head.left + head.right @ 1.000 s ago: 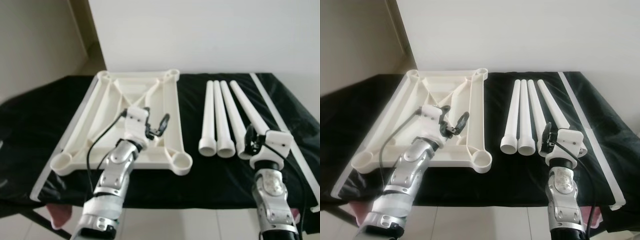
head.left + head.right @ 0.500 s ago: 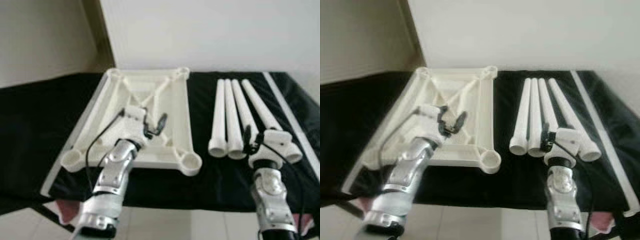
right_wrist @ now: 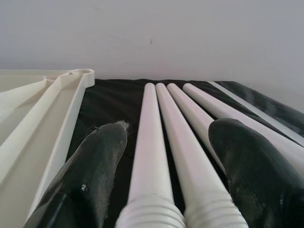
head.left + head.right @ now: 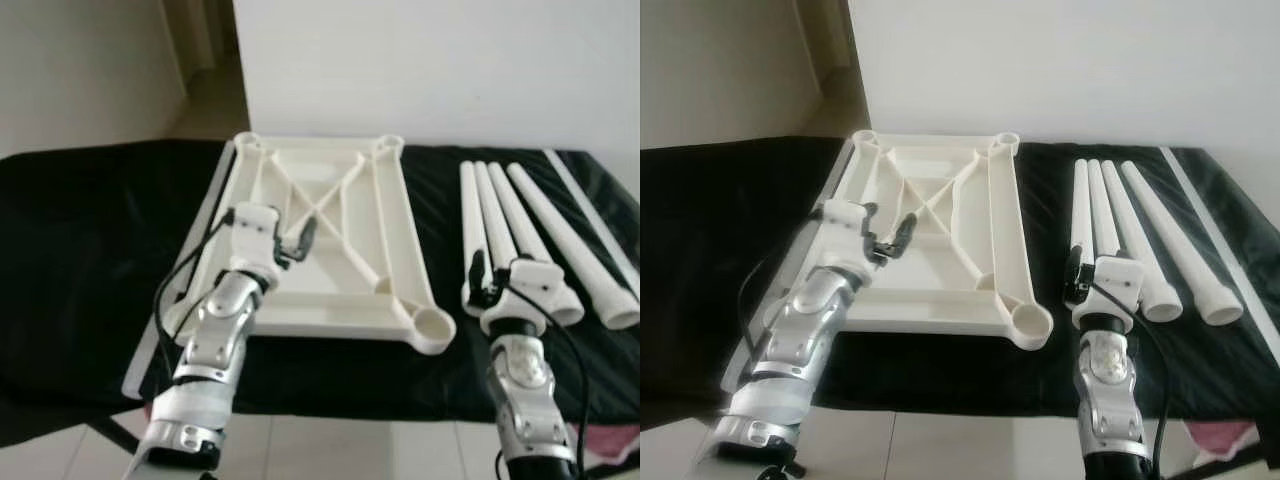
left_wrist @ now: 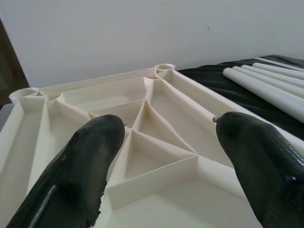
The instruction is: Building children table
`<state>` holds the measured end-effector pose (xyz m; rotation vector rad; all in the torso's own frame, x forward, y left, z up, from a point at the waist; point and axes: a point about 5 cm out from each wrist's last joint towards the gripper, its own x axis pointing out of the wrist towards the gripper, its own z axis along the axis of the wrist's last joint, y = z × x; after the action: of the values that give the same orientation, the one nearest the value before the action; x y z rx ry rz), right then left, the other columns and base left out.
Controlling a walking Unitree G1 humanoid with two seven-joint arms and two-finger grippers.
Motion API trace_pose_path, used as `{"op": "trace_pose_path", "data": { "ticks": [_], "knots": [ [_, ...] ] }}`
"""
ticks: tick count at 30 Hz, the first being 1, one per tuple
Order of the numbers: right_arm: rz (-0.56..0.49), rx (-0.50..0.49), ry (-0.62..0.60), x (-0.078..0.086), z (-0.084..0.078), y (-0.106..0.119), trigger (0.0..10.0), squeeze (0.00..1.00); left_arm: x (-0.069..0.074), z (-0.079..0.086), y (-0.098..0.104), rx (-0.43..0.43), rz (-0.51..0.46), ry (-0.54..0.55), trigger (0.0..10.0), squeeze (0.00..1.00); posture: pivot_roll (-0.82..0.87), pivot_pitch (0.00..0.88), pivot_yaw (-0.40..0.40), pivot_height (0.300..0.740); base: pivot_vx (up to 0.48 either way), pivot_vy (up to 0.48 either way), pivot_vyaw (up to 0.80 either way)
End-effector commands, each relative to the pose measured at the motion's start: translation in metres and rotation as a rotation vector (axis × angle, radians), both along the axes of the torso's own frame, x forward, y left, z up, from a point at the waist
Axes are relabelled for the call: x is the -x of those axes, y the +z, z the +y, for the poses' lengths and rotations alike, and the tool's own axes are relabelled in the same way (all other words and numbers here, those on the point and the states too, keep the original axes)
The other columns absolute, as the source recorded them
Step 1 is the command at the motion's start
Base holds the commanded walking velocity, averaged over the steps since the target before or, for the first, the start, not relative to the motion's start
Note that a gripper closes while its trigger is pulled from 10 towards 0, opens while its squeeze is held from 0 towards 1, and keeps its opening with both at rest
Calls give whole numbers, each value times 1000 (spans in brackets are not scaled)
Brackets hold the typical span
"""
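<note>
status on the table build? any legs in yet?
Done: parts are laid out; the tabletop lies underside up on the black cloth, with four legs beside it. No leg is fitted; the near corner socket is empty. In hand: nothing. The right tool is open at the threaded leg ends; the left tool is open over the tabletop ribs. Left: all four legs.

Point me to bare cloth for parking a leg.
Free: black cloth left of the upturned tabletop, and the strip between it and the four legs. Crowded: near leg ends, under the right gripper.
</note>
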<state>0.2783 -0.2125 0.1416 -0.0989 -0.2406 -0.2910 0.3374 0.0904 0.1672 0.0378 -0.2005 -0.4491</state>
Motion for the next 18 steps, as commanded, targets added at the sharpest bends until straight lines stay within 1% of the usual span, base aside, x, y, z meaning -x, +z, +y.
{"op": "trace_pose_path", "data": {
  "ticks": [1, 3, 8, 10, 11, 12, 14, 15, 18],
  "knots": [
    [19, 0, -11, 0, -3, -2, 10000, 0, 0, 0, -4, -16, 16, 18, 10000, 0, -1, 0, 7, 740, 0, 0, 0],
    [23, -1, -13, 0, -3, -2, 10000, 0, 0, 0, -6, -17, 28, 25, 10000, 0, -1, 0, 7, 740, 0, 0, 0],
    [36, 7, -25, 0, -4, -1, 10000, 0, -1, -1, -12, 33, 114, 8, 10000, 0, 0, 0, 17, 740, 0, 0, 0],
    [37, 7, -24, 1, -4, -1, 10000, 0, 0, -2, -11, 35, 112, -1, 10000, 0, 6, 0, 8, 740, 0, 0, 0],
    [44, 8, -9, 2, -2, -2, 10000, 0, 1, -3, -10, 44, 113, -33, 10000, 0, 3, 0, 7, 740, 0, 0, 0],
    [44, 8, -9, 2, -2, -2, 10000, 0, 1, -3, -10, 44, 113, -33, 10000, 0, 3, 0, 7, 740, 0, 0, 0],
    [60, 1, -1, 3, -2, -3, 10000, 0, 4, -9, -11, 56, 134, -111, 10000, 0, -2, 0, 7, 740, 0, 0, 0],
    [60, 1, -1, 3, -2, -3, 10000, 0, 4, -9, -11, 56, 134, -111, 10000, 0, -2, 0, 7, 740, 0, 0, 0],
    [63, 0, -3, 2, -6, -2, 10000, 0, 12, -17, -12, 10, 108, -191, 10000, 0, -2, 0, 5, 740, 0, 0, 0]
  ]
}}
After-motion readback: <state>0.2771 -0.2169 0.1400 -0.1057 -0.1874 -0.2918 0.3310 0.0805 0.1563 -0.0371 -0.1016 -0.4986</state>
